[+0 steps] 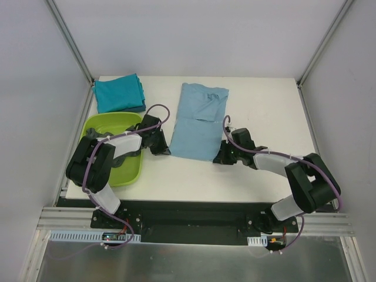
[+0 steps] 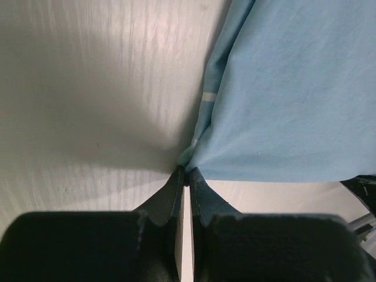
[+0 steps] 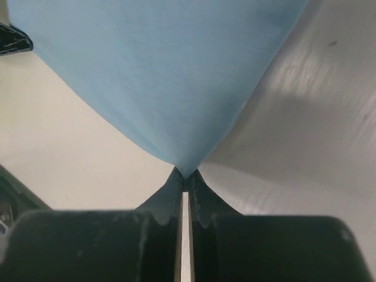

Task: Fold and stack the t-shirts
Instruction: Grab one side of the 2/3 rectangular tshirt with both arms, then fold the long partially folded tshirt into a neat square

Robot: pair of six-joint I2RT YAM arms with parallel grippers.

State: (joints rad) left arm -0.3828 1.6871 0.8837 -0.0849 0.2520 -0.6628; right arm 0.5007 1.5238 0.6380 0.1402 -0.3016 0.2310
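Left fingers (image 2: 167, 197) and right fingers (image 3: 167, 197) pinch the blue t-shirt's (image 1: 197, 126) near corners, arms stretched low.

Green tub (image 1: 108, 119), teal shirts (image 1: 119, 94) at left; open tabletop (image 1: 270, 111) at right.

— Any writing, label or number you can read here?
— None. The light blue t-shirt (image 2: 282, 88) shows only a small white bar (image 2: 207, 97) at its folded edge, too little to read as a letter.
— Brands anywhere?
— Nothing legible in any view.
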